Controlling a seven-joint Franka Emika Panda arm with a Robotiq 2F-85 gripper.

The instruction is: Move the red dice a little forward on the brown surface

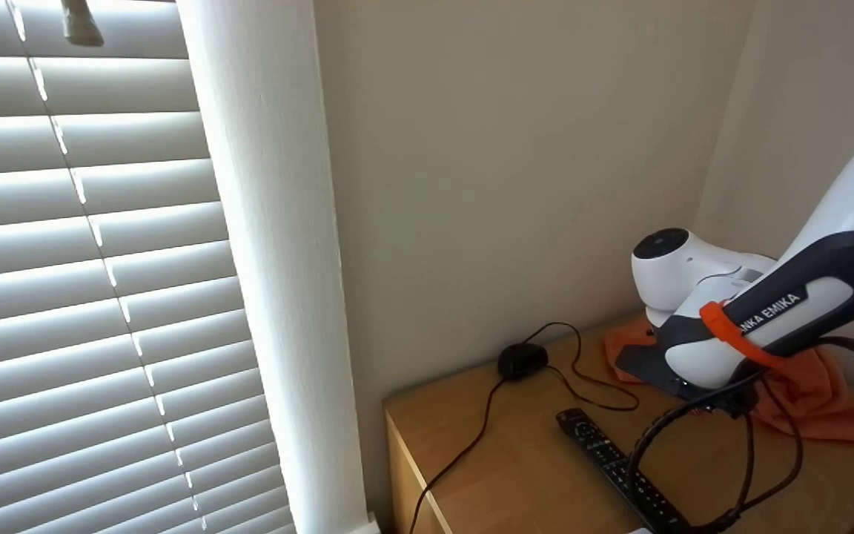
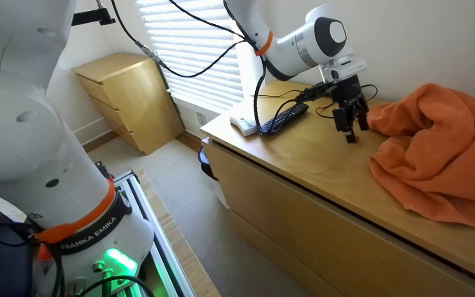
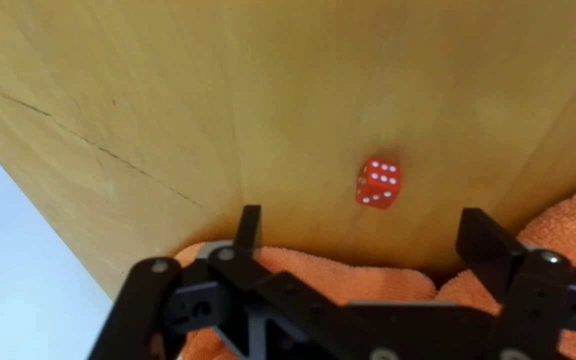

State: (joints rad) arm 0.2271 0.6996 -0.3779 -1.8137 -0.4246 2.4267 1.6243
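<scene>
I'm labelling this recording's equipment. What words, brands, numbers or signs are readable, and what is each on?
"FRANKA EMIKA": on the robot's base.
"NKA EMIKA": on the arm, its start hidden by the orange strap.
"ch": on the white housing above the base, apparently the end of a word.
Red dice: no numerals, only dots, six and three on its clearest faces.
Black remote: key markings too small to read.
</scene>
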